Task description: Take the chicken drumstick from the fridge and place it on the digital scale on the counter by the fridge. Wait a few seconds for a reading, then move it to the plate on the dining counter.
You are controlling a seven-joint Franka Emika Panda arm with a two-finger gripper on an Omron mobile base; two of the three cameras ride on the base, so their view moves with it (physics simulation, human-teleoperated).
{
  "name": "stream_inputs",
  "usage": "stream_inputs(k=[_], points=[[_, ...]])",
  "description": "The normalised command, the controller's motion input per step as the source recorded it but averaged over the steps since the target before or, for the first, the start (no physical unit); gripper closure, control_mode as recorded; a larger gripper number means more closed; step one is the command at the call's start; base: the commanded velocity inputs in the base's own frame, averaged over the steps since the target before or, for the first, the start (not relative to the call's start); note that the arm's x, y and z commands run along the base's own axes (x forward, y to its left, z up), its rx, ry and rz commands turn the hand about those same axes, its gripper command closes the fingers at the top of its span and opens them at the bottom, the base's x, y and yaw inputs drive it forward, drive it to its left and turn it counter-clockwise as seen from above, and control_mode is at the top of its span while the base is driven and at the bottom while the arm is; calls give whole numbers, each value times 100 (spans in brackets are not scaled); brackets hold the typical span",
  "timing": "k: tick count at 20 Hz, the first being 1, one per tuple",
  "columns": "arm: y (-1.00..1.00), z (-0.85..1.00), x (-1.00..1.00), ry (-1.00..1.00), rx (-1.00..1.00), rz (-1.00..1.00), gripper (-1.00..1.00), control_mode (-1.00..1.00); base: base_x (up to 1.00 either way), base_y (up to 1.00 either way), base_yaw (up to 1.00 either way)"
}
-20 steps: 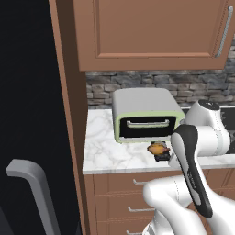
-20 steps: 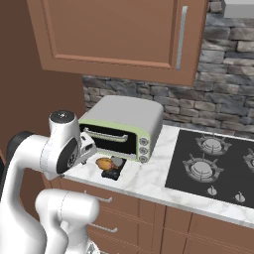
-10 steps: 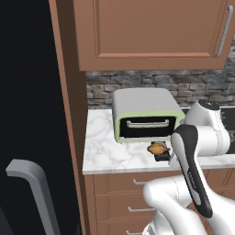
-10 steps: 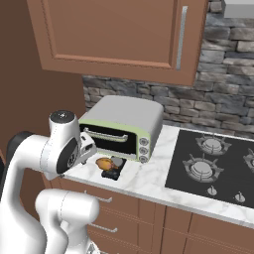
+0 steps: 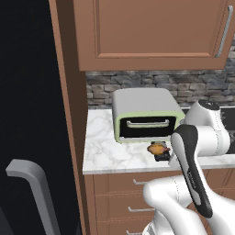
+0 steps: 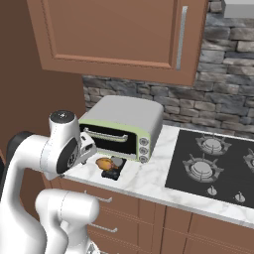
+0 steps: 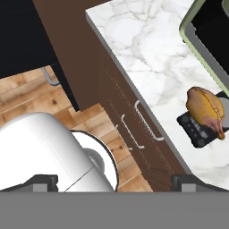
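Nearest the base, the white arm folds back on itself in front of the brown wooden drawers with thin metal handles [image 7: 143, 120]. In the hand view the gripper [image 7: 114, 181] points down past the drawer fronts toward the wood floor; its two small dark tips stand far apart at the bottom corners with nothing between them, so the hand is released and empty.

Just beyond the drawers lies the short white grey-veined marble counter [image 5: 108, 149]. Near its front edge sits a small dark digital scale [image 7: 197, 127], and the golden-brown chicken drumstick [image 7: 205, 107] rests on top of it, paler end toward the side; the same pair shows in the right base view, drumstick [image 6: 104, 162] on scale [image 6: 111, 173], close beside the arm's wrist. Behind them stands a pale green toaster oven with a dark glass door [image 6: 119, 131], then the grey stone backsplash and the brown wall cabinets. The tall black fridge [image 5: 27, 114] fills the left.

The step in hand looks like the wait for a reading. Done well, the arm keeps clear of the scale so nothing presses on it. For the pick-up to follow, the hand should swing back over the drumstick, come down with jaws astride its thick middle, and avoid nudging the scale or the oven door.
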Motion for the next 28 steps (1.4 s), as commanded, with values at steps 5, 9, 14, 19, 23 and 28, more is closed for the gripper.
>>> stream_inputs(k=[5,9,14,19,23,28], points=[[-2,-10,20,0,0,0,-100,-100,0,0,0],[-24,-44,98,0,-11,0,-100,-100,0,0,0],[-42,-37,89,0,-6,6,-100,-100,0,0,0],[-22,-31,50,-5,0,14,-100,-100,0,0,0],[0,-25,55,-5,0,14,-100,-100,0,0,0],[3,-13,37,1,-4,0,-100,-100,0,0,0]])
